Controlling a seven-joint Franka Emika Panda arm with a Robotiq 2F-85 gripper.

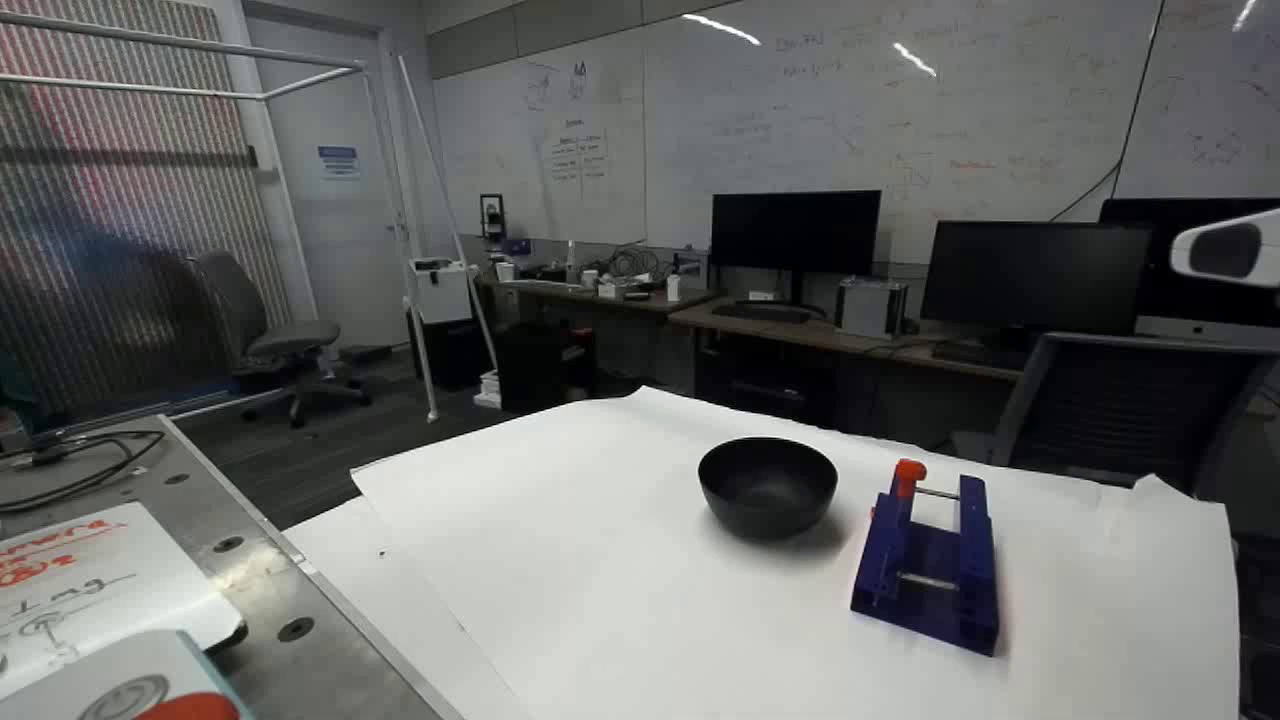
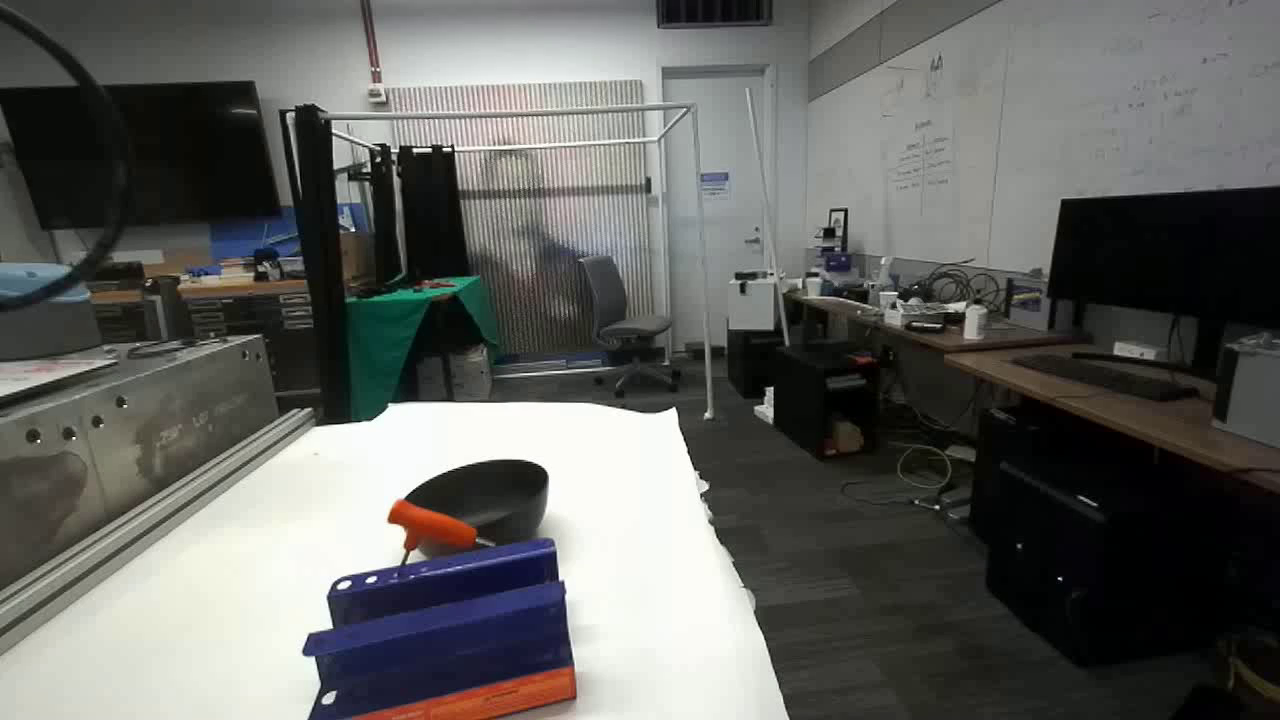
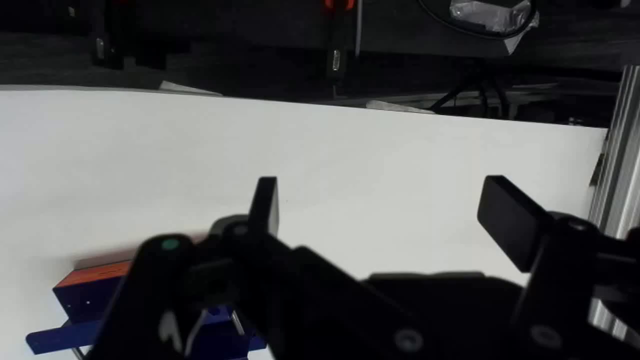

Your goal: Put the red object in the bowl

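The red object is a small red-orange handled piece [image 1: 908,474] standing in the far end of a dark blue-purple holder [image 1: 935,560]. In an exterior view its handle [image 2: 432,524] lies sideways above the holder [image 2: 445,630], with thin metal shafts. The round black bowl [image 1: 768,488] sits upright on the white table beside the holder; it also shows behind the handle [image 2: 525,515]. My gripper [image 3: 385,210] is open and empty above white paper, with the holder [image 3: 82,297] at lower left, partly hidden by a finger. The red object and bowl are not visible in the wrist view.
White paper [image 1: 600,590] covers the table. A metal bench [image 1: 300,600] runs along one side, with a rail [image 2: 170,510] at the paper's edge. A white arm part [image 1: 1225,248] shows at the frame's edge. A chair [image 1: 1140,410] stands beyond the table.
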